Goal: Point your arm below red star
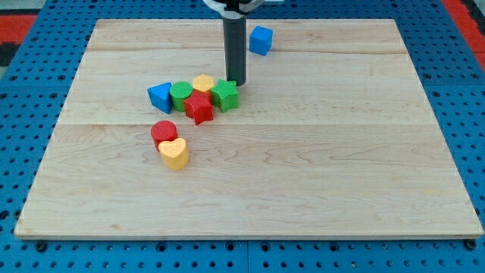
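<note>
Tip (237,83) rests just above green star (225,95); no pincer shows (rod only). Red star (199,108) sits lower left, touching green star, on table (318,167).

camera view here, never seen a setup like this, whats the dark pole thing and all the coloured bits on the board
One camera looks down on a wooden board. The dark pole is a robot arm's rod; it has no hand and holds nothing, only pushes. My tip sits just above the green block in the view. Clustered there: a blue triangle, green cylinder, yellow block and red star. Lower left lie a red cylinder and yellow heart. A blue cube sits alone near the top.
</note>
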